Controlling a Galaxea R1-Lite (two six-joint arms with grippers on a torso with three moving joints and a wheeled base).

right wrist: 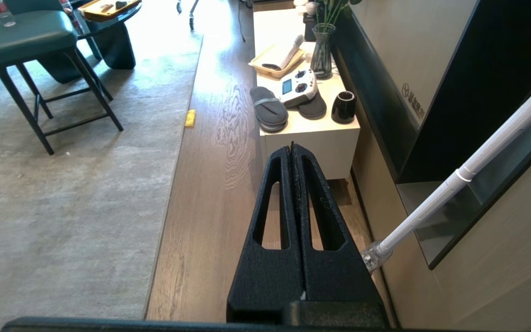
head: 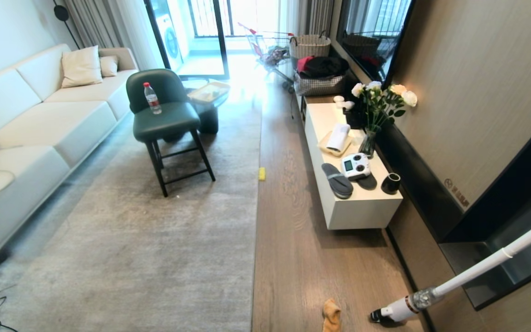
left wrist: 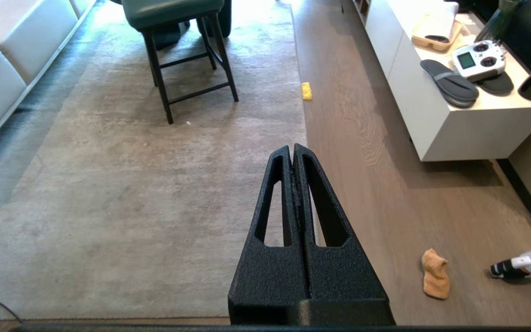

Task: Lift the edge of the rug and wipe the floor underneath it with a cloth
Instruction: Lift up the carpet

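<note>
The pale grey rug (head: 155,230) fills the middle of the room, and its long rug edge (head: 257,193) runs straight and flat along the wood-grain floor (head: 293,240). The orange-tan cloth (head: 331,315) lies crumpled on the bare floor, off the rug, near the edge's close end and just beside the head of a white stick vacuum (head: 404,308) (its pole leans up toward the dark wall panel). Further along the rug edge, a small yellow block (head: 262,173) rests right at the border. On the rug stands a dark green chair (head: 166,120) with a water bottle (head: 152,97) upright on its seat; a cream sofa (head: 30,124) lines the rug's far side. Across the floor strip from the rug edge is a white desk (head: 362,210) carrying a pair of grey slippers (head: 337,180), a white remote controller (head: 355,166), a black cup (head: 391,183), a rolled white towel (head: 339,137) on a tray, and a vase of roses (head: 376,115).

The left claw (left wrist: 293,150) hangs over the rug edge with its fingers pressed together, empty. The right claw (right wrist: 292,148) is likewise closed and empty, above the floor strip in front of the desk.
</note>
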